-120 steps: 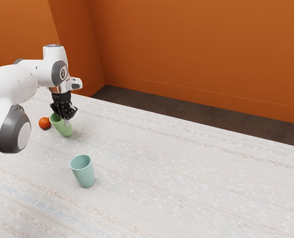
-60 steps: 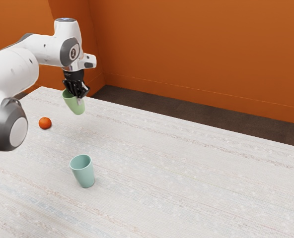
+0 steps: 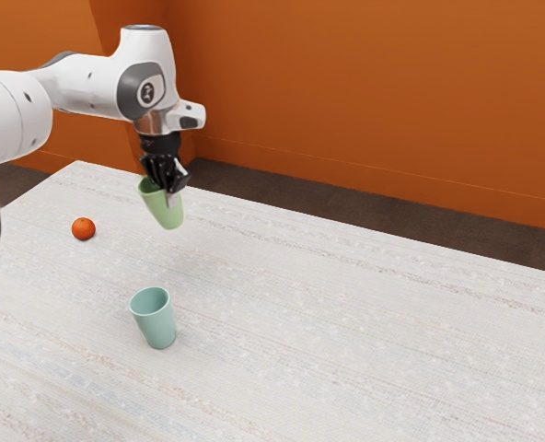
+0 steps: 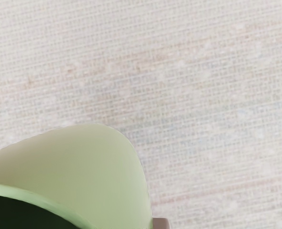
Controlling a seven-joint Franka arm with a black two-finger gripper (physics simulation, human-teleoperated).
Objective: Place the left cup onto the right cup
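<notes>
Light green cup point(image 3: 163, 206) held clear of the table point(image 3: 365, 313), my gripper point(image 3: 168, 187) clamped on its rim.
It hangs tilted, well apart from the teal cup point(image 3: 153, 317) standing upright nearer the camera. An orange ball point(image 3: 84, 228) lies toward the exterior view's left. At my wrist, the green cup point(image 4: 74, 167) sits just under the hand.

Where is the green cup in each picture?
Exterior view: the green cup hangs tilted in the jaws, off the table, higher in the picture than the teal cup and toward the exterior view's right of the ball.
Wrist view: the green cup looms just under the hand.
Shared landmark: the pale table behind the cup.
</notes>
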